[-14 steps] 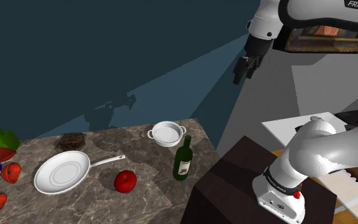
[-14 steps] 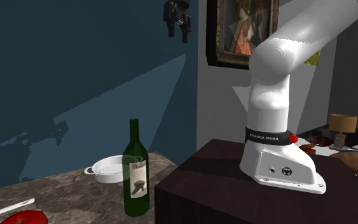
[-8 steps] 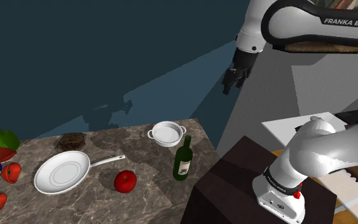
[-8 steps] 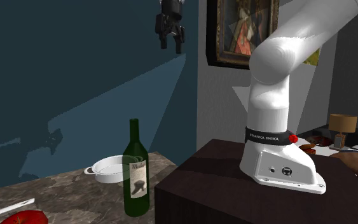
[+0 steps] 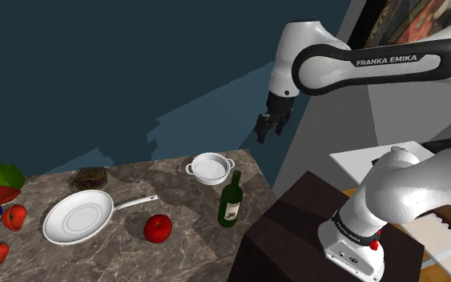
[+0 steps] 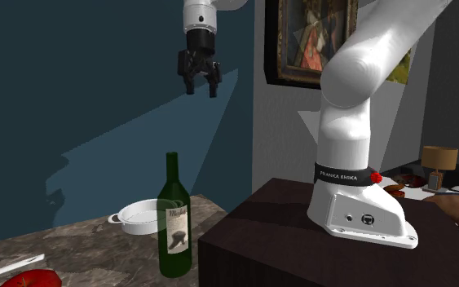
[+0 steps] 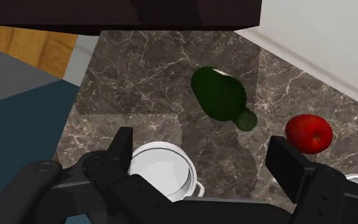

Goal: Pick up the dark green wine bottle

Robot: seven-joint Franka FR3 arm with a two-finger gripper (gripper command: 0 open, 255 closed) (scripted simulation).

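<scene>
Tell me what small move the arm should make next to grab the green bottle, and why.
Probably lower the open gripper toward the bottle, shifting it off the white pot. It hangs well above the counter, and the upright bottle sits ahead of the fingers rather than between them.

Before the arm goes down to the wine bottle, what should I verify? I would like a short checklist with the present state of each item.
1. End effector open and empty: ok, the fingers stand apart with nothing between them.
2. Wine bottle upright on the marble table: ok.
3. End effector at grasp height: not ok, it hangs high above the table, well clear of the bottle.
4. Room around the bottle: ok, the white pot and the red fruit stand apart from it.
5. Bottle full or empty: cannot tell.
</scene>
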